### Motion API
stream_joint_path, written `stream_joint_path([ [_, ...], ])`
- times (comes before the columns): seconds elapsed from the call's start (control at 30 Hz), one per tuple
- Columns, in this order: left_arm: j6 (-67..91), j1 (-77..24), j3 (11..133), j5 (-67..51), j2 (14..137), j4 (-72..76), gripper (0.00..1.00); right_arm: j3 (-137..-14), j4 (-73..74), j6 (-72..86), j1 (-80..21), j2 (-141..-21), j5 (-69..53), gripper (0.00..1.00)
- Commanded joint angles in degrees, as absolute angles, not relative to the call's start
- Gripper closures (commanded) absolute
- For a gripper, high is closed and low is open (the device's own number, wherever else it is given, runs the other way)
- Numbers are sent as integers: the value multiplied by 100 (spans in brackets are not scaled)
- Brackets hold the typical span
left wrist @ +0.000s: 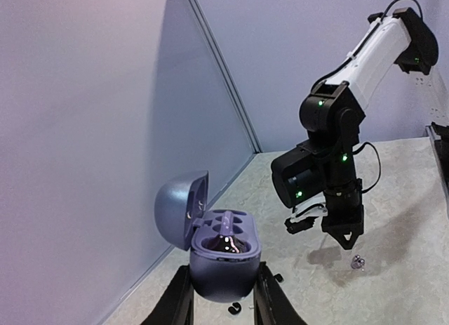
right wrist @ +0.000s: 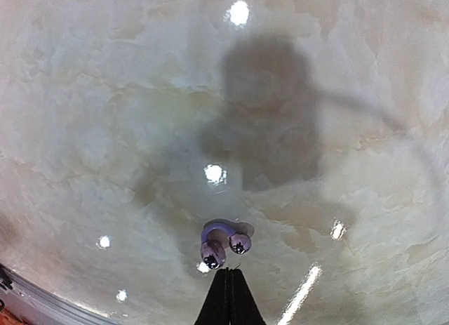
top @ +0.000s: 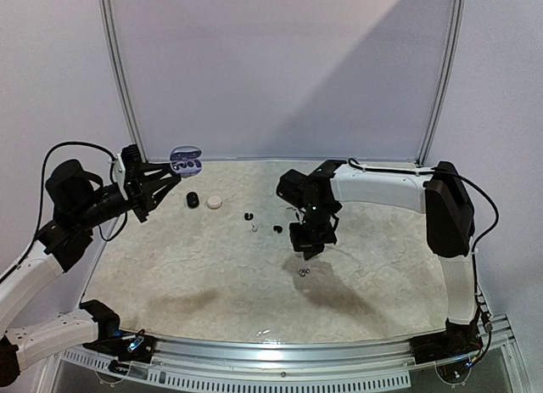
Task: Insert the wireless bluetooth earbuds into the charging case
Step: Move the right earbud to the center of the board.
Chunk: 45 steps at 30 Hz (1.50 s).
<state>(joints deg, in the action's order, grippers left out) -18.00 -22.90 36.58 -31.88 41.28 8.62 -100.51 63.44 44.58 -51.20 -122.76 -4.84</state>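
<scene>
My left gripper (top: 174,172) is shut on an open lavender charging case (top: 186,161) and holds it above the table's far left corner. In the left wrist view the case (left wrist: 224,265) sits between my fingers (left wrist: 174,302), lid up, with a dark glossy bud (left wrist: 229,243) in one slot. My right gripper (top: 307,252) is shut and empty, pointing down just above a silver-lavender earbud (top: 303,272). In the right wrist view that earbud (right wrist: 224,243), two shiny balls joined by an arch, lies on the table just past my closed fingertips (right wrist: 229,272). It also shows in the left wrist view (left wrist: 358,262).
A black round item (top: 193,199) and a white round case (top: 214,202) lie at the back left. Two small black buds (top: 249,215) (top: 277,229) and a tiny white bud (top: 254,227) lie mid-table. Walls close the back and sides.
</scene>
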Motion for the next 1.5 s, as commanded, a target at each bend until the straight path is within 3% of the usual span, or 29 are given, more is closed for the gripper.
stream_joint_path([
  [0.0, -1835, -2364, 3579, -3166, 4183, 868, 100, -10341, 6562, 3696, -5396, -12342, -297, 100],
  [0.5, -1833, -2366, 3620, -3160, 4223, 841, 100, -10208, 6311, 3765, -5519, -12991, -345, 100],
  [1.47, -1865, -2364, 3552, -3146, 4149, 861, 100, -8977, 7348, 3701, -4955, -12128, 1657, 100],
])
